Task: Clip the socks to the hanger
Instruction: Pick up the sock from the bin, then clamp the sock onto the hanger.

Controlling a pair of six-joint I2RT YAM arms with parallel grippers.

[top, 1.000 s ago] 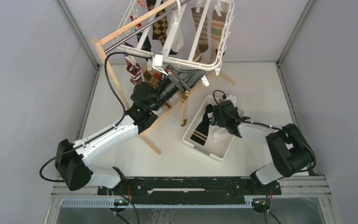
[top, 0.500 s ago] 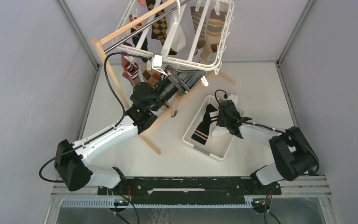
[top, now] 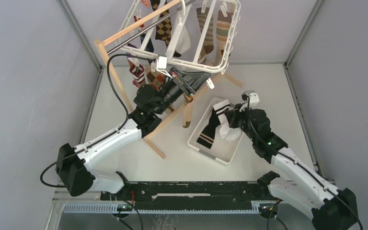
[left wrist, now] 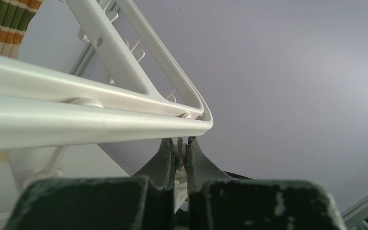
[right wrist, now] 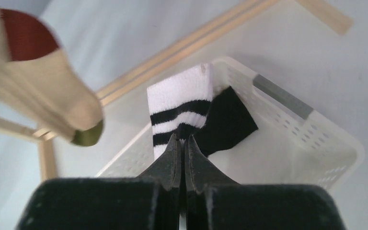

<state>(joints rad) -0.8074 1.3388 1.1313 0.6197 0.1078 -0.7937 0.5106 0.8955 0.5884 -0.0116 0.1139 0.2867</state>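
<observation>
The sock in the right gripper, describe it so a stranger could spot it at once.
Find the white slotted basket ahead of the right arm. Over it the right gripper pinches a sock. It is white with two black cuff stripes; the sock beside it is black with tan stripes.

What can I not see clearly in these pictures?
Top view: the hanger is cut off at its far end by the top edge.
Left wrist view: the clip is mostly hidden between the fingers of the left pincer.
Right wrist view: the lower part of the striped sock is hidden behind the right pincer.
</observation>
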